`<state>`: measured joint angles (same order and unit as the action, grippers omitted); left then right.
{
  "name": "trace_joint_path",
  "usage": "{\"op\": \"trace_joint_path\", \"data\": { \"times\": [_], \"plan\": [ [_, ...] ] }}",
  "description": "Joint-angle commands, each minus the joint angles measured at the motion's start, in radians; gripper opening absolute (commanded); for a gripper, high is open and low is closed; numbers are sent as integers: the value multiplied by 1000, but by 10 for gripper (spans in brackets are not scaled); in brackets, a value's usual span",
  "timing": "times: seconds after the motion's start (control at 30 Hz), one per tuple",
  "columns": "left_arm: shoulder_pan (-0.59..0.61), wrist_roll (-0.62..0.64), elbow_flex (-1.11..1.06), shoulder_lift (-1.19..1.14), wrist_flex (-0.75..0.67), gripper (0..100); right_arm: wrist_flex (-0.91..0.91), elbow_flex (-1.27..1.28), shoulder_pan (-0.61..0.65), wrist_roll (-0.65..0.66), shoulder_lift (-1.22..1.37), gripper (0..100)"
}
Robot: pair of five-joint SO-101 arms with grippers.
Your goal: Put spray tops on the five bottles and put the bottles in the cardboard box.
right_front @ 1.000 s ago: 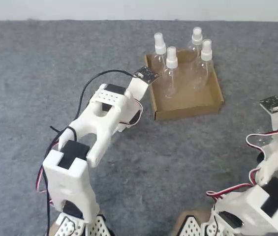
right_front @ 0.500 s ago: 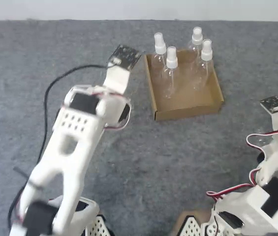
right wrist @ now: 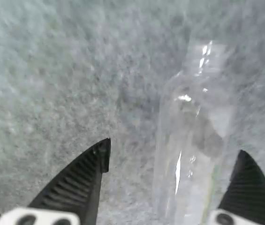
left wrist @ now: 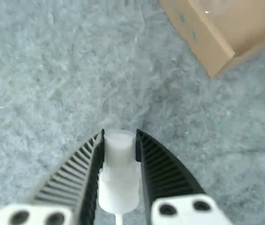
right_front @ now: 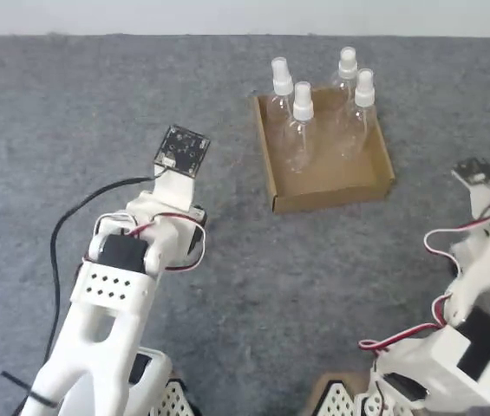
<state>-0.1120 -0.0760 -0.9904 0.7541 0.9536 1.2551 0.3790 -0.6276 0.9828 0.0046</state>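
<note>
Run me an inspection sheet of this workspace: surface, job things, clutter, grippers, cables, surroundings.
Surface: grey carpet.
Job's things: cardboard box holds four upright bottles, tops on; fifth bottle, clear, outside it; one loose spray top.
Clutter: nothing seen.
Grippers: left gripper shut on the spray top; right gripper open, fingers either side of the fifth bottle.
Cables: black cable off the left arm; red and white wires on the right arm.
Surroundings: pale wall behind the carpet.
</note>
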Motion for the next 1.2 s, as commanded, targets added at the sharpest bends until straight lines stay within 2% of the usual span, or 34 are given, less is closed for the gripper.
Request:
{"op": "trace_joint_path", "data": {
  "times": [0.0, 0.13, 0.3, 0.43, 0.6, 0.77, 0.9, 1.07, 1.17],
  "plan": [
    [8, 11, -2, 44, -37, 11, 27, -130, 58, -72, -7, 343],
    [8, 11, -4, 43, -37, 11, 25, -181, 59, -61, 7, 342],
    [8, 11, -5, 43, -37, 11, 88, -255, 58, 68, 130, 298],
    [6, 11, -5, 41, -37, 11, 85, -285, 47, 94, 225, 283],
    [6, 11, -5, 41, -37, 11, 51, -325, 38, 89, 318, 258],
    [6, 11, -7, 41, -37, 11, 56, -371, 27, 87, 377, 96],
    [2, 11, -18, 41, -40, 11, 64, -433, 5, 37, 378, 13],
    [3, 11, -18, 46, -52, 11, 174, -552, 22, -34, 358, 6],
    [3, 38, -2, 51, -52, 11, 226, -555, 87, -83, 286, 6]
  ]
}}
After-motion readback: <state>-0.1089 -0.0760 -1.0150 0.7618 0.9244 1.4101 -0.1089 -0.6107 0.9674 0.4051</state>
